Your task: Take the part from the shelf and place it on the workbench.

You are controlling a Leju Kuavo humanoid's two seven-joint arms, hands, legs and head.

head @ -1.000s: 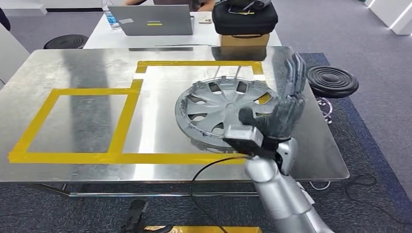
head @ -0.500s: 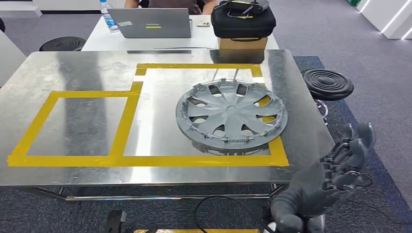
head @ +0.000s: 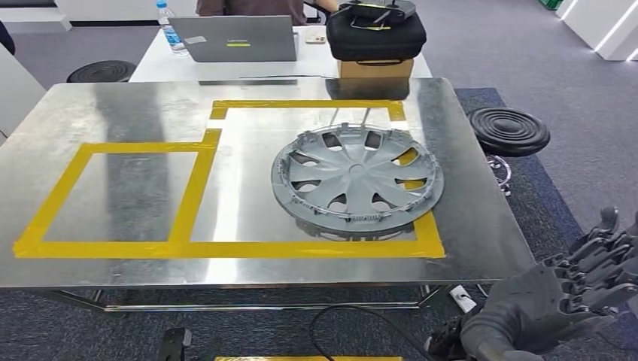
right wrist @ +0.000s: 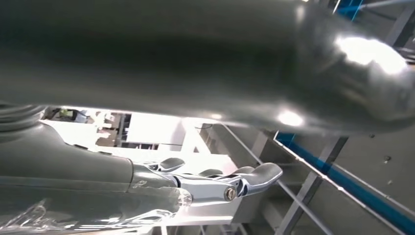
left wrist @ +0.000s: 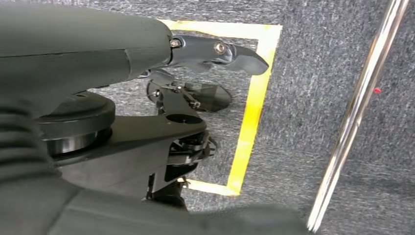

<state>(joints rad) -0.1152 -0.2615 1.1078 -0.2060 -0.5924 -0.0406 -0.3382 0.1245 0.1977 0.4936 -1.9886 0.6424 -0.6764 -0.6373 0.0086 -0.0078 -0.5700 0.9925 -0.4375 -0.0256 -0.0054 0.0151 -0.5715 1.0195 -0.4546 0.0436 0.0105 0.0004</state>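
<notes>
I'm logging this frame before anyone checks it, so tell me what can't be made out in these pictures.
- Right hand, head view: cut off by the picture's edge.
- Left hand, left wrist view: partly hidden by its own cover.
- Laptop label: too small to read.
- Tape under the wheel cover: hidden by it.
- Person behind the laptop: cut off by the edge.

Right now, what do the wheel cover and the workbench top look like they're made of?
The wheel cover looks like moulded plastic with a matte grey finish: dull, even colour, thin spokes and small clips round the rim. The workbench top looks like brushed sheet metal, probably steel or aluminium: silvery, streaked, with blurred reflections.
</notes>
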